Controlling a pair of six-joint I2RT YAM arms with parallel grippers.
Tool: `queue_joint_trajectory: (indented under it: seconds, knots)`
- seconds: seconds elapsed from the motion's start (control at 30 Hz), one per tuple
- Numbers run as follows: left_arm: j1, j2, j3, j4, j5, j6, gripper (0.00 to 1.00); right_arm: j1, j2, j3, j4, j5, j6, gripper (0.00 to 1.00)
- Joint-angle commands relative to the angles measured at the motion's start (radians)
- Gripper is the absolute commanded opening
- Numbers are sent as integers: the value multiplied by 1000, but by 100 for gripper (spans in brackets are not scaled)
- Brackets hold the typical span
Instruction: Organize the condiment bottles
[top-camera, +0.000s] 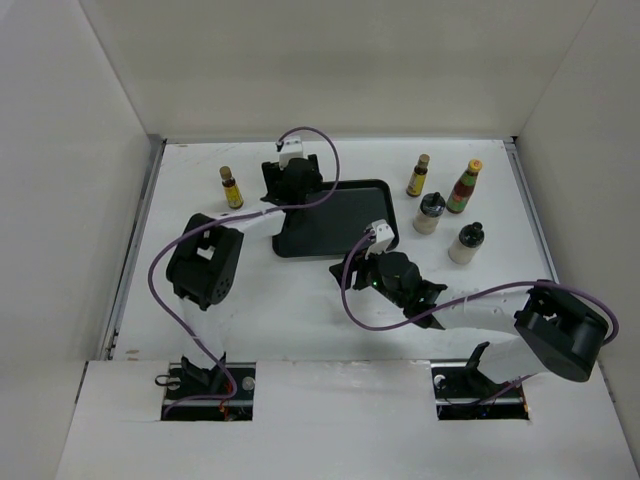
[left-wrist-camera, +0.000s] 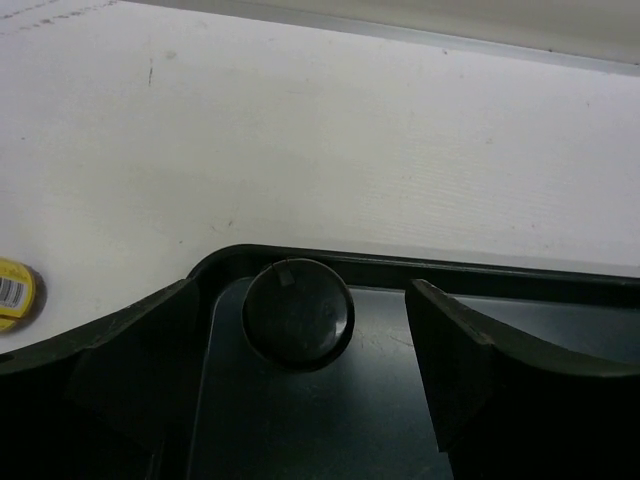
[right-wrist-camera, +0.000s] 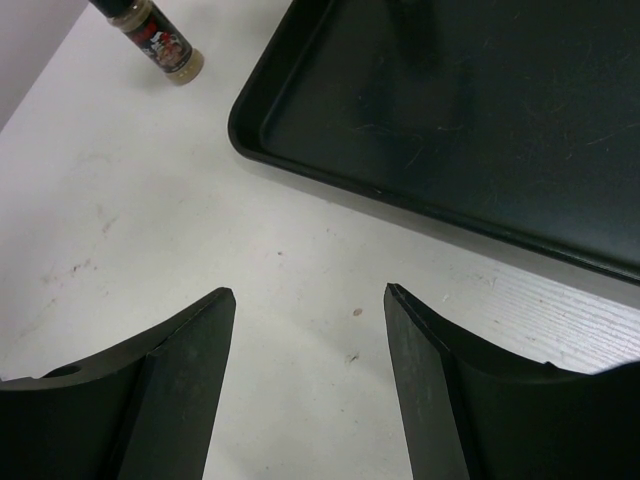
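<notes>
A black tray (top-camera: 340, 225) lies mid-table. My left gripper (top-camera: 290, 182) hangs open over its far-left corner. In the left wrist view (left-wrist-camera: 303, 292) a bottle stands in that corner, showing only as a round dark cap (left-wrist-camera: 298, 312), with the fingers apart on either side of it. On the table stand a slim brown bottle with a yellow label (top-camera: 231, 188), a second one (top-camera: 418, 176), a red bottle with a yellow cap (top-camera: 464, 187) and two squat whitish bottles (top-camera: 430, 213) (top-camera: 466, 243). My right gripper (top-camera: 385, 272) (right-wrist-camera: 309, 290) is open and empty over bare table beside the tray's near edge.
White walls (top-camera: 70, 200) enclose the table on three sides. The yellow-labelled bottle shows at the left edge of the left wrist view (left-wrist-camera: 12, 293). A slim bottle (right-wrist-camera: 155, 40) with a dark label and the tray's rim (right-wrist-camera: 300, 180) show in the right wrist view.
</notes>
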Motion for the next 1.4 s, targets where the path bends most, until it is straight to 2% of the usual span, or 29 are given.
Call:
queue_joint_trajectory:
  seconds: [0.0, 0.27, 0.47, 0.57, 0.8, 1.07, 1.27, 1.37]
  knots:
    - [-5, -154, -41, 40, -9, 9, 86, -10, -15, 9, 47, 4, -4, 68]
    - [25, -548, -389, 8, -131, -41, 86, -11, -32, -2, 56, 3, 1, 69]
    - [122, -763, -578, -116, -209, -111, 77, -14, -12, 9, 55, -12, 15, 72]
    - [143, -757, -592, -117, -234, -109, 75, -14, -3, 11, 58, -14, 16, 74]
    - [166, -605, -543, -57, -193, -107, 74, -14, 14, 12, 58, -16, 16, 78]
    - [220, -516, -539, -14, -187, -112, 68, -19, 22, 18, 47, -20, 16, 79]
    - [237, -467, -519, 29, -160, -103, 50, -17, 31, 23, 47, -23, 16, 79]
    - [235, -477, -531, 43, -156, -103, 33, -14, 13, 15, 52, -22, 13, 79]
